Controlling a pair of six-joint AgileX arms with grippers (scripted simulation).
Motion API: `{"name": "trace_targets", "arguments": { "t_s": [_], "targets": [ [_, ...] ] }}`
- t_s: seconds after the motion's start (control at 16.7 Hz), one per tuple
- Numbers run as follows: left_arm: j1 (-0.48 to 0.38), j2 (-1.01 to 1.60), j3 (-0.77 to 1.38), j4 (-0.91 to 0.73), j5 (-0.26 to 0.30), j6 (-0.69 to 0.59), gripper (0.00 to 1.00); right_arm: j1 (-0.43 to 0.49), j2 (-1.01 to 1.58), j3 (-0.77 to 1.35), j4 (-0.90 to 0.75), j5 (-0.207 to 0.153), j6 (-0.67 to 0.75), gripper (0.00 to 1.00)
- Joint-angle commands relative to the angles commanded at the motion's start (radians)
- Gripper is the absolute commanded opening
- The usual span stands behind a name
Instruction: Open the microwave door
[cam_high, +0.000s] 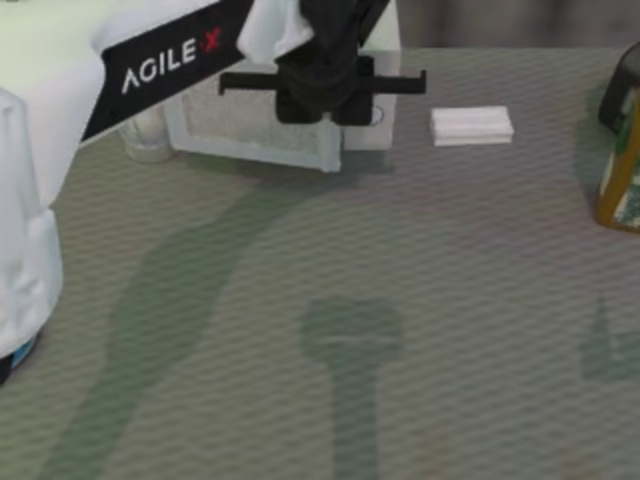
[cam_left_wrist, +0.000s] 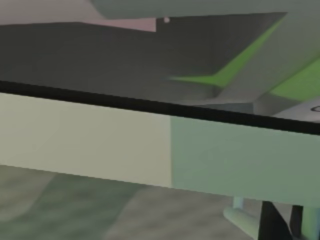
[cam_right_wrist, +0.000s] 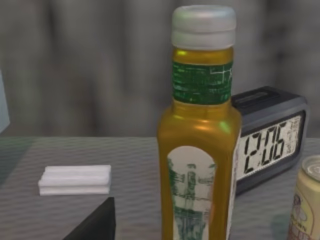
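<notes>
The pale grey-white microwave (cam_high: 388, 135) stands at the back of the table, mostly under my left arm. Its door (cam_high: 240, 125), with the speckled grey window, is swung slightly out from the front. My left gripper (cam_high: 322, 112) hangs over the door's free edge, close to the knob panel. In the left wrist view the door's edge (cam_left_wrist: 100, 135) fills the middle. Below it the thin pale handle (cam_left_wrist: 245, 220) runs into a black finger (cam_left_wrist: 272, 225), and the gripper looks shut on it. My right gripper (cam_high: 622, 95) is parked at the far right.
A small flat white block (cam_high: 472, 125) lies right of the microwave. A yellow oil bottle (cam_right_wrist: 200, 150), a black digital clock (cam_right_wrist: 272, 142) and a can (cam_right_wrist: 307, 200) stand at the table's right edge. A pale cup (cam_high: 147, 140) sits left of the microwave.
</notes>
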Motion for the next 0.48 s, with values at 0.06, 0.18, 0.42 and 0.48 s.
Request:
{"name": "trace_targets", "arguments": {
  "t_s": [0.06, 0.18, 0.42, 0.48],
  "targets": [
    [0.0, 0.0, 0.0, 0.0, 0.0, 0.0, 0.0, 0.0, 0.0, 0.0, 0.0, 0.0, 0.0, 1.0],
    [0.0, 0.0, 0.0, 0.0, 0.0, 0.0, 0.0, 0.0, 0.0, 0.0, 0.0, 0.0, 0.0, 1.0],
    [-0.006, 0.0, -0.002, 0.003, 0.006, -0.001, 0.0, 0.0, 0.0, 0.0, 0.0, 0.0, 0.0, 1.0],
    [-0.004, -0.008, -0.015, 0.009, 0.007, 0.008, 0.0, 0.0, 0.0, 0.0, 0.0, 0.0, 0.0, 1.0]
  ]
}}
